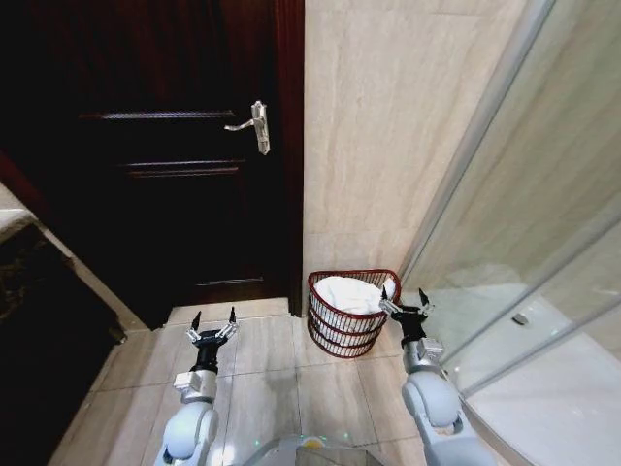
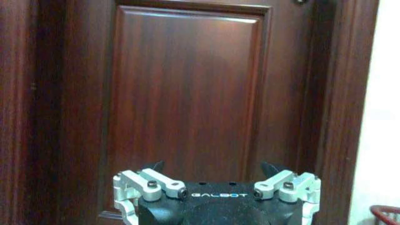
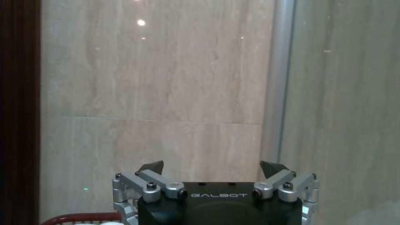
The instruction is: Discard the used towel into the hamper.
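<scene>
Grippers frame the near edge of a tiled bathroom floor (image 1: 262, 379), both with fingers spread and holding nothing. The left gripper (image 1: 212, 325) hovers over the tiles to the left, aimed at the dark wooden door (image 1: 165, 146). The right gripper (image 1: 407, 303) hangs just beside the right rim of the hamper (image 1: 342, 330), the red-brown wire basket standing upright on the floor against the beige tiled wall (image 1: 388, 126), its open mouth facing up and its sides narrowing toward the base. The white towel (image 1: 349, 293) lies bunched inside it, filling the top. To the right runs a glass shower screen (image 1: 543, 243). Farther off, a silver lever handle (image 1: 256, 125) sits on the door. The left wrist view takes in the door's raised panel (image 2: 184, 89) with a sliver of hamper rim (image 2: 385, 213) at the edge. The right wrist view faces the wall (image 3: 156, 93) and the screen's metal post (image 3: 279, 79), with the hamper rim (image 3: 81, 217) beside its gripper (image 3: 212, 168).
</scene>
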Motion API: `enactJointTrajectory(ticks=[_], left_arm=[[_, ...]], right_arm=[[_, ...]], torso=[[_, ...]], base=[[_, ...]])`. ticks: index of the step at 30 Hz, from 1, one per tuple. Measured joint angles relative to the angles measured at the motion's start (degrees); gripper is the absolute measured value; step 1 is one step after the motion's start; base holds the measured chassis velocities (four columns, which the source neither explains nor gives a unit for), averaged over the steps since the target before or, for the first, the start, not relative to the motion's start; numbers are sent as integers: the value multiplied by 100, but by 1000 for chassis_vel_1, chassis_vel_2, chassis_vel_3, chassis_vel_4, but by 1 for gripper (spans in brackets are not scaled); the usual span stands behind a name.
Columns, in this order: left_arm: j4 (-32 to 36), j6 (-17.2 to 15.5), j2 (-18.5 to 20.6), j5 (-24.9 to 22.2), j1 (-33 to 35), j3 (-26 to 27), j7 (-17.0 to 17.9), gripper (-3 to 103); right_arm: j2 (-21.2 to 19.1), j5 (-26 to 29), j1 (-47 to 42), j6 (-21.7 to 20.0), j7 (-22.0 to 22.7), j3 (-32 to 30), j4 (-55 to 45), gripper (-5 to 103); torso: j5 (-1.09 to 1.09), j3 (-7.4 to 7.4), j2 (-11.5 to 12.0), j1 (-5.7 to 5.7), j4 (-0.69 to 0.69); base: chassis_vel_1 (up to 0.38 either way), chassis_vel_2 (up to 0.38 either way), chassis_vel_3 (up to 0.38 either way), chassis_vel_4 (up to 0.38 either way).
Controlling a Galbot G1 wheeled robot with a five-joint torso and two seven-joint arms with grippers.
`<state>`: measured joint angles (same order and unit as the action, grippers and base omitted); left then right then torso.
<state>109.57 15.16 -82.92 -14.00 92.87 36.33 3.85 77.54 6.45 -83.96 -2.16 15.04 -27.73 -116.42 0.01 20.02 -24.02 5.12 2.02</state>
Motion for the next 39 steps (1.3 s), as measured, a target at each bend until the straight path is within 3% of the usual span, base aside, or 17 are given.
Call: enactJointTrajectory(ticks=[13,17,26,39], left_arm=[[-101,129,-8,33,-52,1,45,100],[-116,217,-13,66,-61,-25,53,100],[-64,176,2,44,-112,-129,30,100],[-156,182,-39,62,-155,-146,-32,100]], right_arm=[[30,60,-48,115,28,-51,26,100],[126,69,-98,208,16,-205,76,100],[218,-137,-249,446,8,-404,173,100],[187,-445,-286,516,168,-42,339,100]], torso=[[-1,0,0,0,3],[-1,0,0,1,-2],[0,0,0,1,0],[-1,0,0,1,0]], base=[[71,67,75,81],[12,6,13,9],[0,0,0,0],[0,0,0,0]])
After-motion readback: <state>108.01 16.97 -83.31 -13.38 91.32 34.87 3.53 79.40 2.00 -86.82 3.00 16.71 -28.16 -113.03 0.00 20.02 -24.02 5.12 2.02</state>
